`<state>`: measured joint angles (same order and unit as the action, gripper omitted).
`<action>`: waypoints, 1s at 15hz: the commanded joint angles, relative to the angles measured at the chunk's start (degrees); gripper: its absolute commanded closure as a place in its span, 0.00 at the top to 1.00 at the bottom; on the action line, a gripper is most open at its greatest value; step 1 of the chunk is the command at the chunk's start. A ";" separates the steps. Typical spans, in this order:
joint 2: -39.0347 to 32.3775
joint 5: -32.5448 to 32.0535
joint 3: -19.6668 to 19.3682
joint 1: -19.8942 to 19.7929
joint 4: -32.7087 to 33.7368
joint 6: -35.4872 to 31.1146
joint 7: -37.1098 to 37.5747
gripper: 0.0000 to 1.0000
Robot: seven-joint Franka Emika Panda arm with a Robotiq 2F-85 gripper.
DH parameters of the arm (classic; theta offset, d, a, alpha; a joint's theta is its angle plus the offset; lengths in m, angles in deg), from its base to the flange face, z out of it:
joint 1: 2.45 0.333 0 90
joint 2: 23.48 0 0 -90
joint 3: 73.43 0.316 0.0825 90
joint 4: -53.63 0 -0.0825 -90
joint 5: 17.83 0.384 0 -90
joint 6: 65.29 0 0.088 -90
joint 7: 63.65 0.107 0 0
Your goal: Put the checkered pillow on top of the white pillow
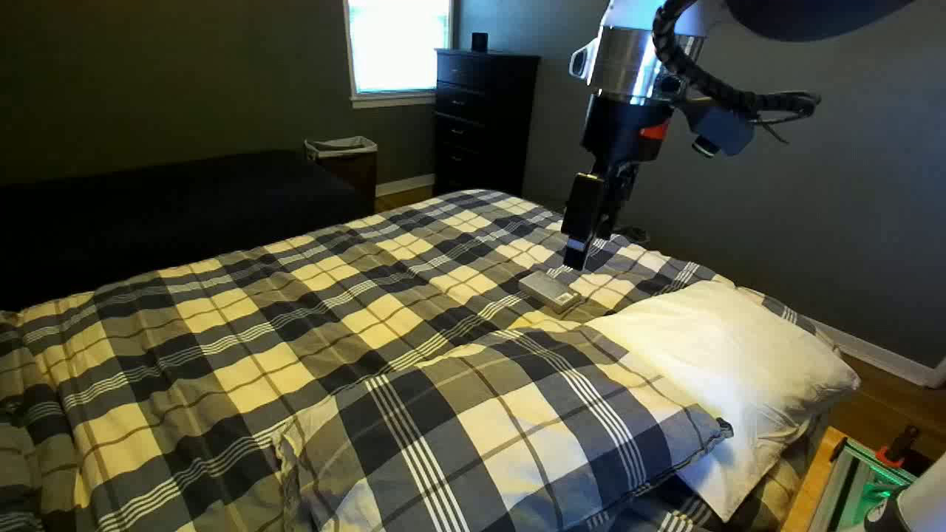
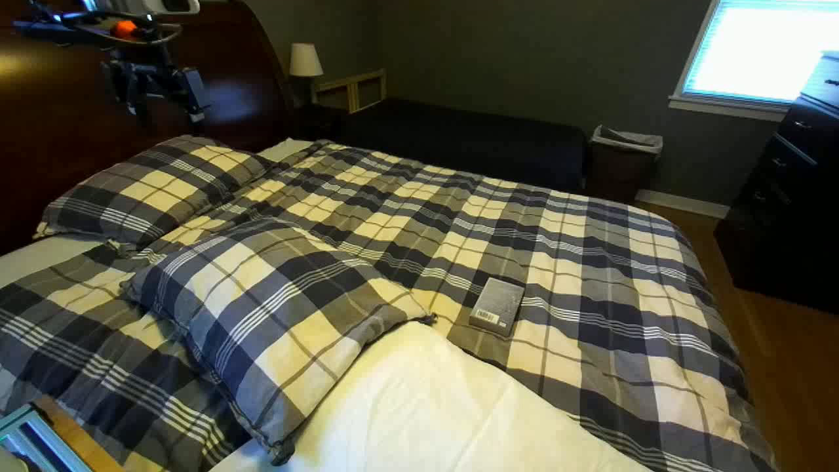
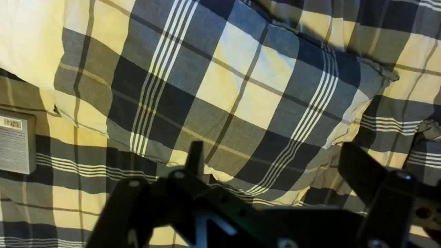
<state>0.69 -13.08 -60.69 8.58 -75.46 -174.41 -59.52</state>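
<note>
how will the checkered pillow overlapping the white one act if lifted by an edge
The checkered pillow will probably sag and fold, judging by its rumpled cloth edges. Its puffy bulge suggests it's likely light for its size.

In an exterior view, the upper pillow lies on the bed, seemingly lapping onto the lower pillow at its right. Just behind where they meet sits a box. Past the bed, a bin stands left of a dresser. In an exterior view, a third pillow lies before the headboard.
</note>
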 commanded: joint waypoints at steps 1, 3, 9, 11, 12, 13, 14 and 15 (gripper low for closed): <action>-0.08 -0.11 -0.18 0.23 0.18 0.18 0.11 1.00; -0.08 -0.11 -0.18 0.23 0.18 0.18 0.11 1.00; 0.01 -0.85 -2.18 -1.56 -3.89 -3.60 -0.55 1.00; 0.14 -2.51 -3.33 -2.84 -7.05 -6.94 -1.16 1.00; 0.17 -3.21 -3.84 -3.48 -8.87 -9.11 -1.29 1.00; -0.08 -3.78 -4.34 -4.05 -10.57 -11.60 -1.34 1.00; -0.30 -4.73 -4.53 -4.62 -12.56 -14.68 -1.22 1.00; -0.64 -5.93 -4.64 -5.18 -14.74 -18.24 -0.98 1.00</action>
<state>0.06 -16.37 -64.85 4.60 -84.41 -184.98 -60.48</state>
